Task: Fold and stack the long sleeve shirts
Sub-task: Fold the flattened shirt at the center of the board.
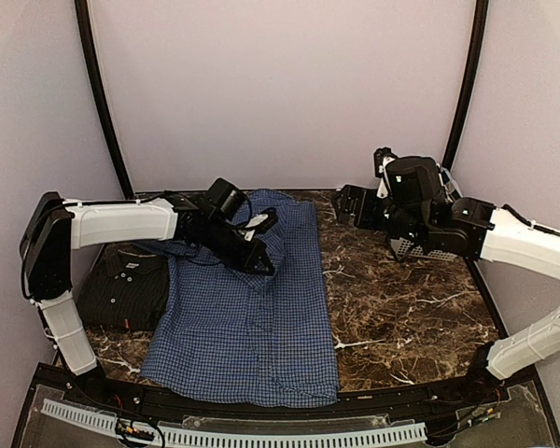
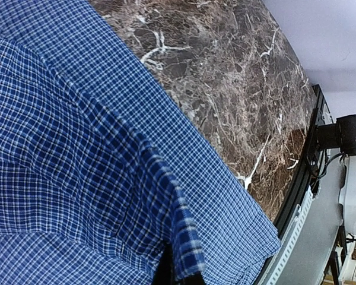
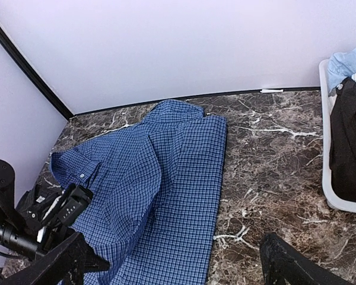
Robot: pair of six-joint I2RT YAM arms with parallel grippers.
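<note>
The marble table [image 1: 401,308] carries both shirts on its left half. The blue shirt [image 1: 243,327] lies lengthwise in fine check. Its hem reaches the near edge of the table and its collar points to the far wall [image 1: 280,84]. Its right side is folded in, so that edge runs straight from near to far.

Just to its left, the dark shirt [image 1: 121,285] lies folded as a flat rectangle beside the left arm. It touches or slightly underlies the blue cloth, and a small orange tag [image 1: 128,324] shows at its near edge.

Farther back, the left gripper [image 1: 261,257] is over the upper middle of the blue shirt. Its jaws are pressed together on a raised fold of the check cloth. In the left wrist view that fold [image 2: 184,249] narrows into the dark fingers at the bottom edge.

The right gripper [image 1: 353,207] is above bare marble, right of the shirt's collar end and apart from the cloth. Its jaws are spread wide and hold nothing. In the right wrist view its fingers [image 3: 291,267] frame the shirt [image 3: 160,178] from both lower corners.

At the far right stands a white basket [image 3: 325,142] holding a dark garment [image 3: 347,142] and a light blue cloth [image 3: 350,62].
</note>
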